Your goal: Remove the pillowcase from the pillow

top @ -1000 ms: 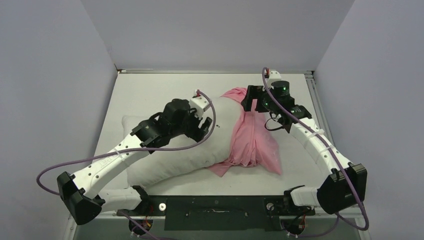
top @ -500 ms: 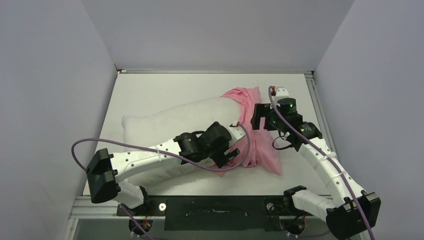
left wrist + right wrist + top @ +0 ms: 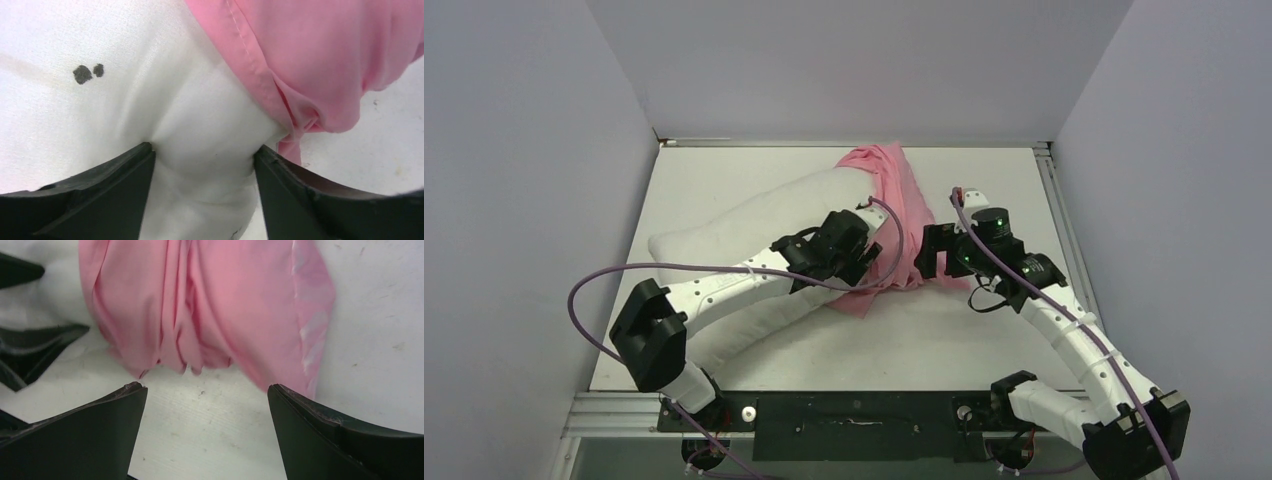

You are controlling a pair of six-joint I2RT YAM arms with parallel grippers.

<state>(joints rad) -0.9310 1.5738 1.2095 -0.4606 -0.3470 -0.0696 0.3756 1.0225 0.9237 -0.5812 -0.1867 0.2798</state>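
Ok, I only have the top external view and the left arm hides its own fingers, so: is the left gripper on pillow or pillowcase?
Observer: Pillow. Left wrist view: the left gripper has its fingers spread and pressed into the white pillow, a bulge between them. The pink pillowcase hem lies just beyond, not between them.
Operator: Has the right gripper got fabric?
Observer: No. Right wrist view: the right gripper is open over bare table, the pillowcase's bunched edge just ahead of its fingertips.
Operator: Any pattern showing there?
Observer: A paler patterned strip along its right edge; the rest is plain pink.
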